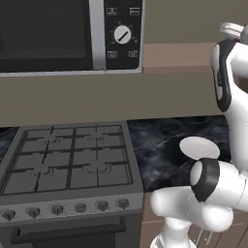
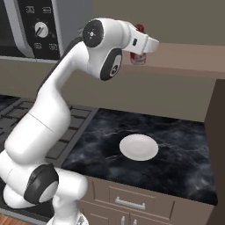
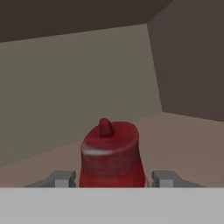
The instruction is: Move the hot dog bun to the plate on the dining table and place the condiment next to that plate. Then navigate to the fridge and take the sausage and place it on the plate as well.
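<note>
The condiment (image 3: 111,153) is a small red squeeze bottle, seen from the side and slightly above in the hand view with its nozzle pointing up. It stands upright over a tan ledge (image 2: 184,55) high on the wall. My gripper (image 3: 113,178) is shut on it, one fingertip close against each side. From the right base view the arm reaches up and right, and the gripper (image 2: 139,52) holds the condiment (image 2: 139,29) at ledge height. The hot dog bun, the red-rimmed plate, the dining table, the fridge and the sausage are out of view.
A small plain white plate (image 2: 138,147) lies on the black marbled worktop (image 2: 180,169) below the gripper. Left of it is a gas stove (image 1: 72,155), with a microwave (image 1: 63,34) above. A dark wall panel closes the right side.
</note>
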### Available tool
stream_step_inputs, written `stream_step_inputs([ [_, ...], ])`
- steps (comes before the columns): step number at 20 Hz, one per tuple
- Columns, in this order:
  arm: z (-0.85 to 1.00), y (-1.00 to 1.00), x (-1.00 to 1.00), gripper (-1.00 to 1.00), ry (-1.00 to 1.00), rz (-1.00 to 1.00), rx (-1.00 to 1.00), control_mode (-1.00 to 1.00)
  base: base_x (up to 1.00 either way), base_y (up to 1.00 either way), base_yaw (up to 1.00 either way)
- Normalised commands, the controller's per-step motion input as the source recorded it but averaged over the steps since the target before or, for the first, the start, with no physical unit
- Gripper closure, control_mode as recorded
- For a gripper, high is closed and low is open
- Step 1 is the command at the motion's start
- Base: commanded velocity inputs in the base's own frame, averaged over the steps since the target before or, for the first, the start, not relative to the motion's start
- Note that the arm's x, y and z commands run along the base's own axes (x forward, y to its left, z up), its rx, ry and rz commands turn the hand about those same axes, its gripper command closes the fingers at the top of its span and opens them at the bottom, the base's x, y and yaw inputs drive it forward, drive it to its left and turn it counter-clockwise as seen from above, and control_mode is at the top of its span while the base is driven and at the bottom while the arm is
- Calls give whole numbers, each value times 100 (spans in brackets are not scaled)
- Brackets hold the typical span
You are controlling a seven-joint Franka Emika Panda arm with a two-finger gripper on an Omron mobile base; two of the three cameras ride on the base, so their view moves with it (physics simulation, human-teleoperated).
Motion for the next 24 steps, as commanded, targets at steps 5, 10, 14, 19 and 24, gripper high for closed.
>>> stream_step_inputs([
  [5,-11,2,-100,100,5,-8,0,-100,0,0,0],
  [10,-22,5,-100,100,1,-4,0,-100,0,0,0],
  [14,-21,16,-87,100,0,0,0,-100,0,0,0],
  [19,0,44,-33,100,1,-1,0,-100,0,0,0],
  [24,0,0,0,100,0,0,0,100,-44,55,-16],
])
